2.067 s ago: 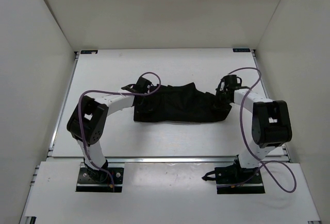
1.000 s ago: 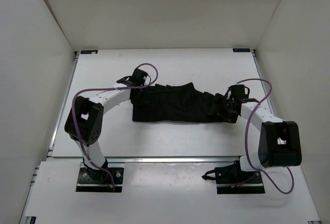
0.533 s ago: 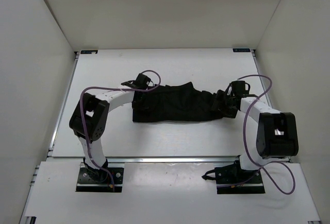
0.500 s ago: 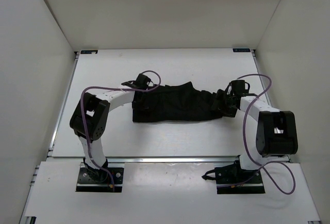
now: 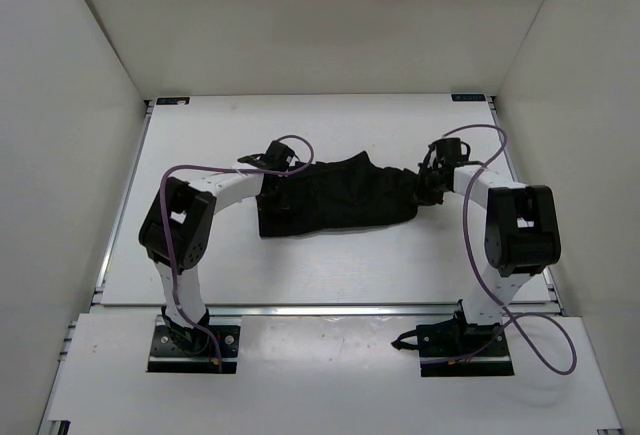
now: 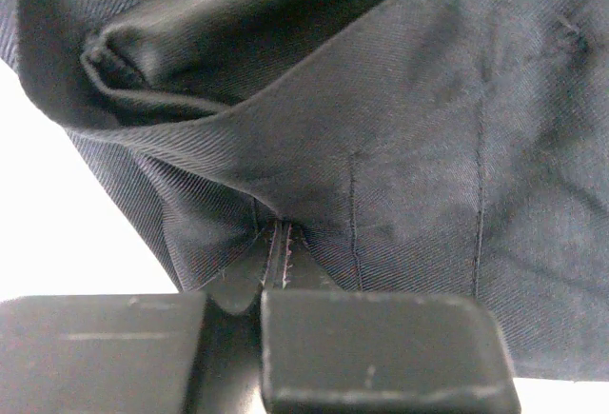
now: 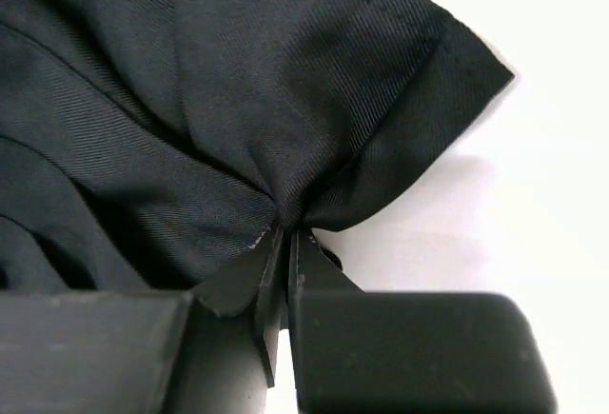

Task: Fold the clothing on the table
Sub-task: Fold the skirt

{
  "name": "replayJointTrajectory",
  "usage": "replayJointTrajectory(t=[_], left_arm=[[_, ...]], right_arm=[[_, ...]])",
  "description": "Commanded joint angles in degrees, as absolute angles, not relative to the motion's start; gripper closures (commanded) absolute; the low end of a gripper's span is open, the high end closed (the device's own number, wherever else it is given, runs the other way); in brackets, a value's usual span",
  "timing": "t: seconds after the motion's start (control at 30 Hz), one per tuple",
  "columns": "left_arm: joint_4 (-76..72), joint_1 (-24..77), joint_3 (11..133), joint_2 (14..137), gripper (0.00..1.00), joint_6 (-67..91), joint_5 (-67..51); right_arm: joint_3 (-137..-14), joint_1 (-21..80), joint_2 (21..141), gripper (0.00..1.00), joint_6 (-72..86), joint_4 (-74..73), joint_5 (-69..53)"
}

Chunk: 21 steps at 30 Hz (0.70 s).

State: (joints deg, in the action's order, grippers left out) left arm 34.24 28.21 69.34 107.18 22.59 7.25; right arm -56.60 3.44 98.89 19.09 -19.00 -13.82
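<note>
**Cameras: three views**

Top: fixed, high behind the arms (image 5: 225, 187), looking down on the whole table (image 5: 330, 135). Left wrist, right wrist: very near, facing opposite ends of the clothing (image 5: 335, 198) (it fills each frame), which all three share.

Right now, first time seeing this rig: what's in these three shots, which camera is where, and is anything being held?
It is two white jointed robot arms bolted at the near edge of a flat white table. The wide picture comes from a fixed camera above and behind them: left arm on the left, right arm on the right. The two close-ups come from a camera on each wrist, looking along its own fingers. On the table lies one black soft fabric garment, bunched between the arms. The left gripper is shut on a pinch of fabric at the garment's left end; the right gripper is shut on a pinch at its right end, near a corner.
</note>
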Motion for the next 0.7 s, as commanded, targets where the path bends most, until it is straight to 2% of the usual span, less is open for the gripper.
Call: replayJointTrajectory(t=[0.0,0.23,0.43,0.67], left_arm=[[32.7,28.65,69.17,110.21,1.0,23.29,5.19],[30.85,28.47,70.75,111.7,1.0,24.34,1.68],[27.87,27.51,72.6,114.08,1.0,26.18,-3.07],[23.3,26.8,74.44,117.33,1.0,27.94,-12.29]], right_arm=[[-63.62,4.3,99.4,1.0,16.0,-20.91,-14.32],[-81.45,10.79,100.11,1.0,12.57,-27.95,-15.55],[-86.39,22.21,100.37,1.0,11.51,-28.65,-16.34],[-92.02,32.33,105.9,1.0,14.06,-28.04,-19.69]])
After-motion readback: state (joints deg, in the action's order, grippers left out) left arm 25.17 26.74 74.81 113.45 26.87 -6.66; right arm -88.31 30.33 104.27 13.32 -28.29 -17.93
